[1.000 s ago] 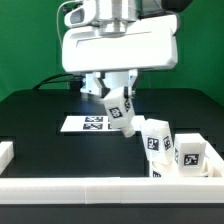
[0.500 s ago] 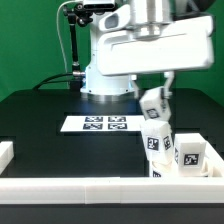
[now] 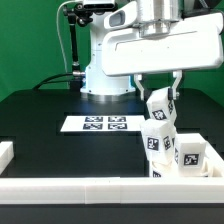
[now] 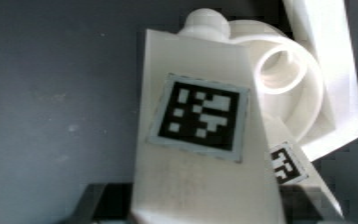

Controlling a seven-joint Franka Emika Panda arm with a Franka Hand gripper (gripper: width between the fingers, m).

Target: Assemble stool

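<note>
gripper [image 3: 161,98] jaws pinch one stool leg [image 3: 160,110] by its flat sides, lifted just above a second leg [image 3: 157,139], at the exterior view's right. looks like rigid, light, smooth plastic, so probably slippery. best gripped mid-body on the flat faces.

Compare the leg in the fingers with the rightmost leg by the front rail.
The held leg hangs clear of the table, clamped between the fingers; the rightmost leg sits low, untouched by them. The held leg is well up from the front rail; the rightmost leg sits just behind it. Both are white blocks with a black-and-white tag.
</note>
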